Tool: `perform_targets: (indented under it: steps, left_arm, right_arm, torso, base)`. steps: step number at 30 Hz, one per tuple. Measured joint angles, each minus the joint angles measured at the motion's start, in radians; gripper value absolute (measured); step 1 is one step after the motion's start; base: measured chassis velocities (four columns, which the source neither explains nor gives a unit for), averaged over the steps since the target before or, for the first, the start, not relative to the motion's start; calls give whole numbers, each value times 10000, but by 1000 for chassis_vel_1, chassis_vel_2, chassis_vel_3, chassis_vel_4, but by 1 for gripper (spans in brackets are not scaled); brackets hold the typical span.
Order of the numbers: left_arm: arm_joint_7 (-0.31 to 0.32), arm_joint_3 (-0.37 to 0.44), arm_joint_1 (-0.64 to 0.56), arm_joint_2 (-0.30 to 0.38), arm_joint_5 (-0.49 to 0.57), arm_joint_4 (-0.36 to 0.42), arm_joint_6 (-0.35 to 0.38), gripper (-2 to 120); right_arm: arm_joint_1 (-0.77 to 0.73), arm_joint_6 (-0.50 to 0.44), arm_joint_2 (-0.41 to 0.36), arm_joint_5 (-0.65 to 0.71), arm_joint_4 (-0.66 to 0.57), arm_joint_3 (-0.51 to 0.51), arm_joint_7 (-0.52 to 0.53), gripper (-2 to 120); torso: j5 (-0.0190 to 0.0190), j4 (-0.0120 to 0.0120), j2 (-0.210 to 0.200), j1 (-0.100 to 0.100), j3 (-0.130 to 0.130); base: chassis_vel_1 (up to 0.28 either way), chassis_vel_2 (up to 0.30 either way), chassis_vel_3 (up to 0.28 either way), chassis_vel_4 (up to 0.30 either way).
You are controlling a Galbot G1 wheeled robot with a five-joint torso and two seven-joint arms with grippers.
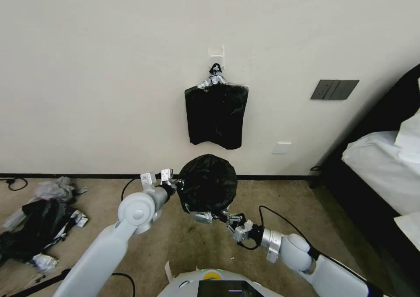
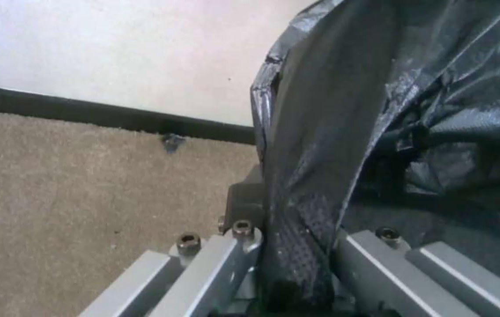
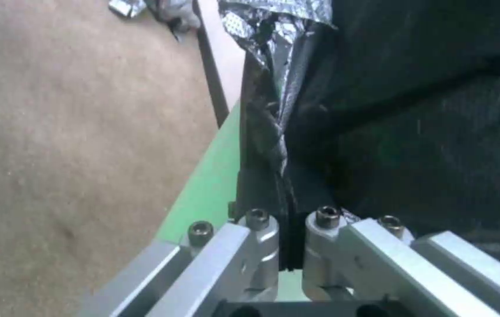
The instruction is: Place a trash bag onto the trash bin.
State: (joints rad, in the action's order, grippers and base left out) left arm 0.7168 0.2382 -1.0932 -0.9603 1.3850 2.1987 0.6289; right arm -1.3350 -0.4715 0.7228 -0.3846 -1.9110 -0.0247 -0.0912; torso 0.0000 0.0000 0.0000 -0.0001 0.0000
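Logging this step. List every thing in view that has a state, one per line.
trash bag: spread open, held at its rim on both sides
left gripper: shut on the bag's rim
right gripper: shut on the bag's rim
bundle of bags: hanging from a wall hook
plastic litter: heaped on the carpet

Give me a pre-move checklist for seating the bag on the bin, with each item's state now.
1. Left gripper holds the trash bag film: ok, film clamped between its fingers.
2. Right gripper holds the bag's rim: ok, shut on the film.
3. Bag mouth spread open between both grippers: ok.
4. Trash bin under the bag: ok, a strip of its greenish wall shows beside the film.
5. Rim fully over the bin's lip: cannot tell.
6. Film untorn: cannot tell.
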Motion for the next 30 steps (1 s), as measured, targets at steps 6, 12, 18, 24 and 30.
perform_targets:
  steps: [6, 12, 18, 24, 30]
  left_arm:
    - [137, -24, -172, -48, 83, 109, 67, 1]
    - [205, -50, -236, -61, 145, 198, 126, 1]
    - [305, -142, -291, -104, 183, 259, 161, 1]
    - [322, -138, -387, -137, 187, 307, 172, 1]
    - [323, -109, -439, -243, 182, 245, 164, 1]
  right_arm:
    - [120, 90, 402, 68, 675, 82, 15, 0]
    - [143, 52, 504, 158, 1027, 78, 0, 0]
    - [40, -60, 612, 121, 1230, 105, -356, 0]
    - [33, -60, 728, 106, 1451, 119, -438, 0]
    - [-111, -48, 764, 120, 1466, 126, -439, 0]
  torso:
    - [1, 0, 0, 1, 0]
    - [0, 0, 0, 0, 0]
    - [0, -1, 0, 0, 0]
    - [1, 0, 0, 0, 0]
    - [0, 0, 0, 0, 0]
  base:
    - [0, 0, 0, 0]
    - [0, 0, 0, 0]
    - [0, 0, 0, 0]
    - [0, 0, 0, 0]
    - [0, 0, 0, 0]
